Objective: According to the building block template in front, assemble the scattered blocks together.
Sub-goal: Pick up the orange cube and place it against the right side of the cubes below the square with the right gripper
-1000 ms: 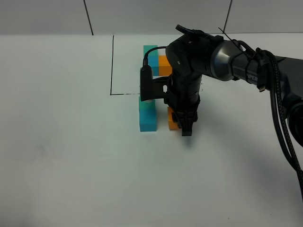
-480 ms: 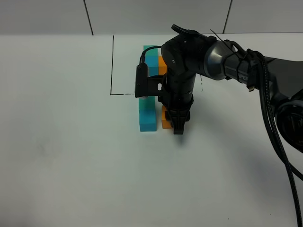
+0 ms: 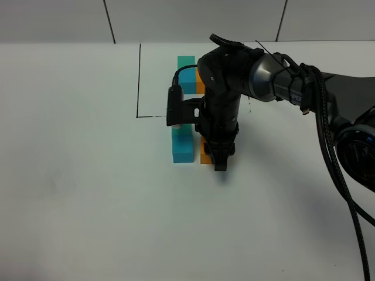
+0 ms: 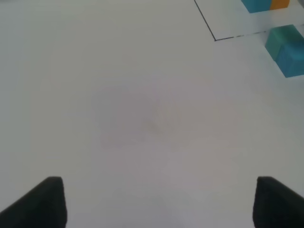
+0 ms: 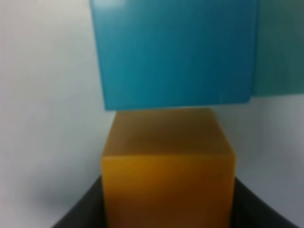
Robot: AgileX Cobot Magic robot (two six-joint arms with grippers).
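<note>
1. Exterior high view: the right gripper (image 3: 220,161), jaws closed, holds the small matte orange cube (image 3: 205,153), apparently setting it down beside the sky-blue cube (image 3: 183,150); a teal-green cube (image 3: 181,132) adjoins that. The framed teal-blue-orange template trio (image 3: 187,73) sits behind, inside a thin black drawn line (image 3: 139,82).
2. Left wrist view: the left gripper (image 4: 154,202) hangs spread wide over bare white table (image 4: 118,104), holding nothing; the blocks lie well apart from it.
3. Right wrist view: the orange cube's smooth faces meet the blue cube's side, dark fingers (image 5: 78,213) flanking.
</note>
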